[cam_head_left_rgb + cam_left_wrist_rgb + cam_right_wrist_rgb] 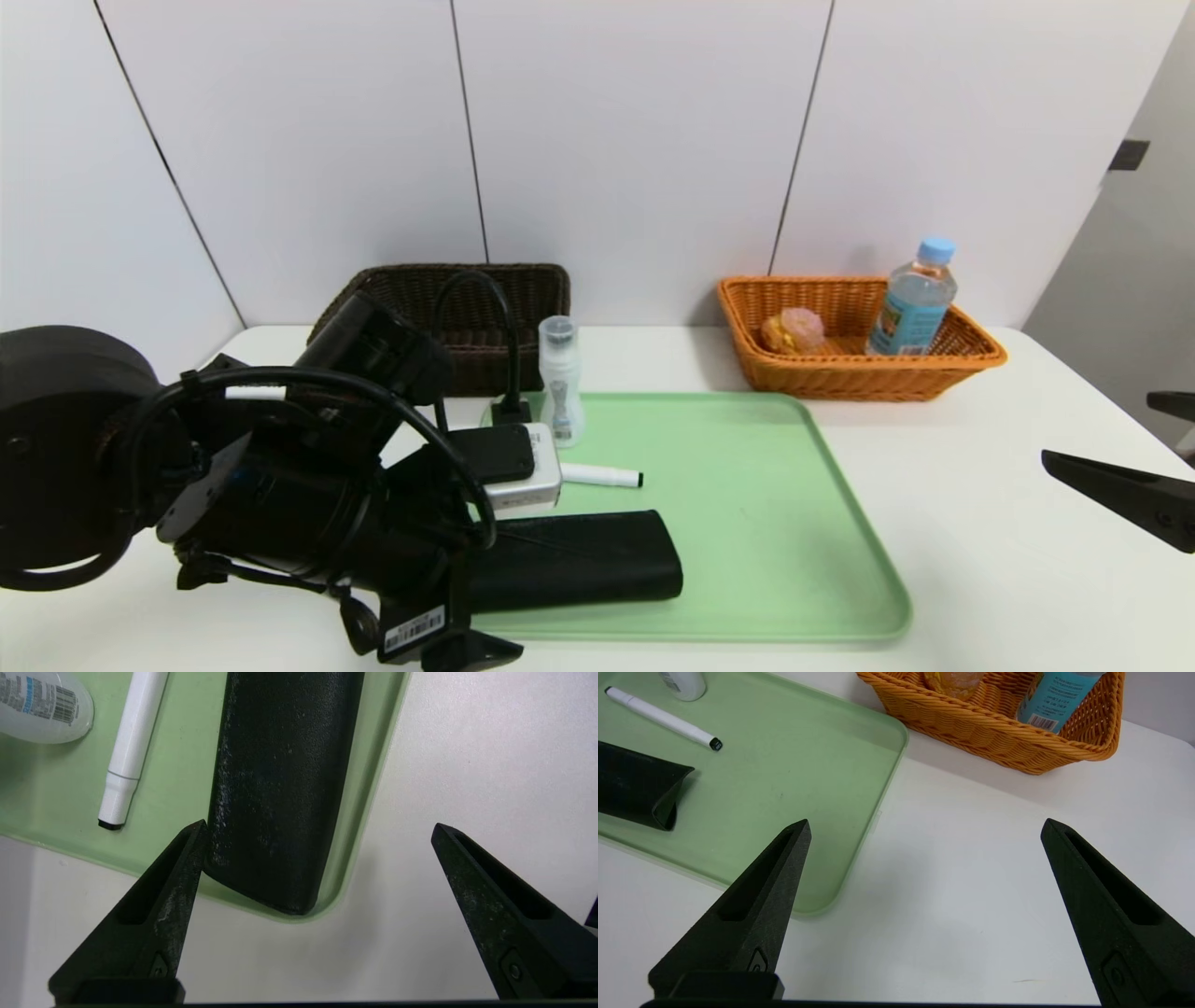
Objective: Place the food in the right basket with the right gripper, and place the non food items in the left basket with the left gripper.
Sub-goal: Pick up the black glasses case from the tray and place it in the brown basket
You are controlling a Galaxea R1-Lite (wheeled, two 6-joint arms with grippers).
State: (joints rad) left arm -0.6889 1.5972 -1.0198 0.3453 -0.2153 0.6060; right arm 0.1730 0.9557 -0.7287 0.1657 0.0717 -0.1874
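On the green tray lie a black pouch, a white marker and an upright clear bottle. My left gripper hangs open over the tray's near left corner, one fingertip beside the black pouch, the white marker farther off. The orange right basket holds a wrapped pastry and a blue-labelled drink bottle. The dark brown left basket stands at the back, partly behind my left arm. My right gripper is open over bare table right of the tray, holding nothing.
The left arm's bulk covers the tray's left end and part of the brown basket in the head view. White wall panels stand right behind both baskets. The table's right edge lies close to my right gripper.
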